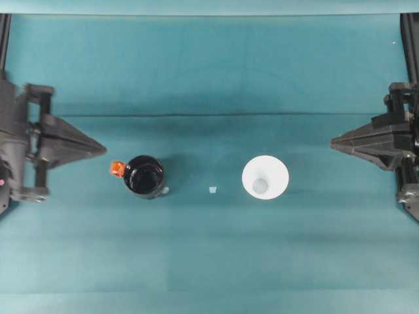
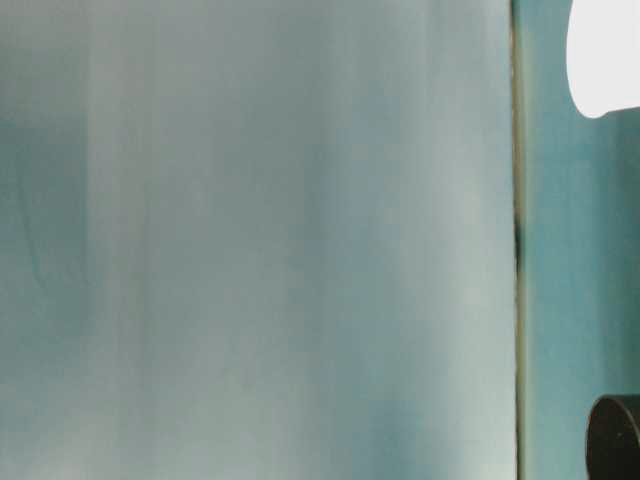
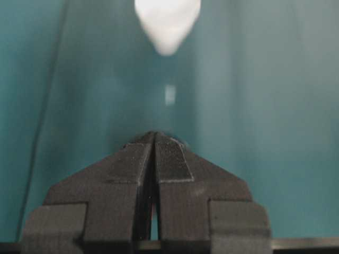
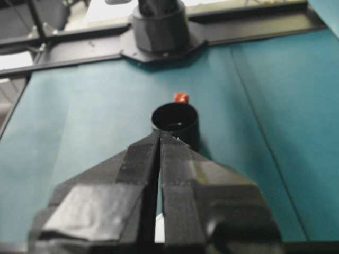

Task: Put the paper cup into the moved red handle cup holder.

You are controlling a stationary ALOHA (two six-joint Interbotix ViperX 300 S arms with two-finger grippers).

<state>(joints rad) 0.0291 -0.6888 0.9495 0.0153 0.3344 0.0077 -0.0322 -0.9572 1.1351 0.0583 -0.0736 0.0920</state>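
Note:
The white paper cup point(image 1: 265, 177) stands upright right of the table's middle, open rim up; in the left wrist view the paper cup point(image 3: 167, 21) is a blurred white shape far ahead. The glossy black red handle cup holder point(image 1: 145, 176) stands left of the middle, its orange-red tab point(image 1: 117, 169) pointing left. The holder point(image 4: 176, 121) also appears just past the right fingertips. My left gripper point(image 1: 105, 150) is shut and empty, a little left of the holder. My right gripper point(image 1: 332, 142) is shut and empty, well right of the cup.
A small white scrap point(image 1: 213, 190) lies on the teal cloth point(image 1: 209, 261) between holder and cup. Black frame rails run along the table's left and right edges. The left arm's base point(image 4: 159, 26) stands at the far end in the right wrist view.

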